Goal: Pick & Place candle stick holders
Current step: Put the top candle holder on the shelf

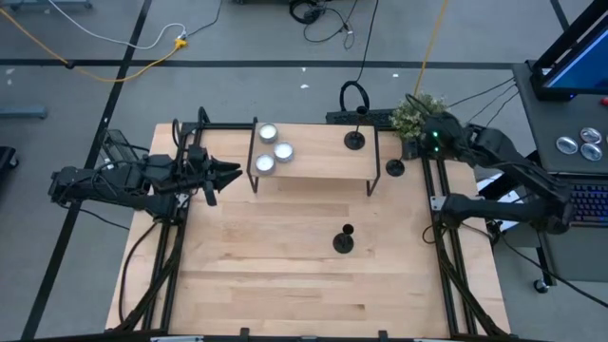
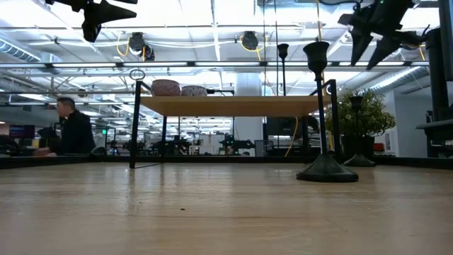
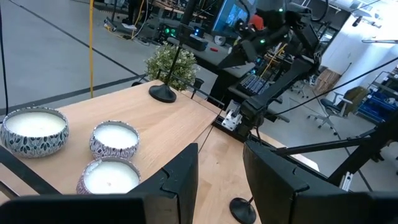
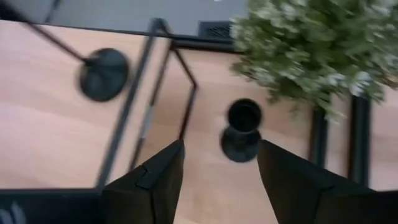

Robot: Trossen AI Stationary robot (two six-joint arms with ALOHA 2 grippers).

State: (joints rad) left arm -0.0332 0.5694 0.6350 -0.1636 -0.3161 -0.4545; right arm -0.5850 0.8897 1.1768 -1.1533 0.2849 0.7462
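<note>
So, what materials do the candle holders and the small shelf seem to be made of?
Candle stick holders: probably metal, matte black, thin stems, no shine. Shelf: light wood top with visible grain, on thin black legs, likely metal rod.

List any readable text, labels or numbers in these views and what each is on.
None can be read.
Lit screens behind the table: content too blurred to make out.
Patterned candle tins on the shelf: decoration only, no lettering visible.
Candle stick holders: plain black, no markings.
</note>
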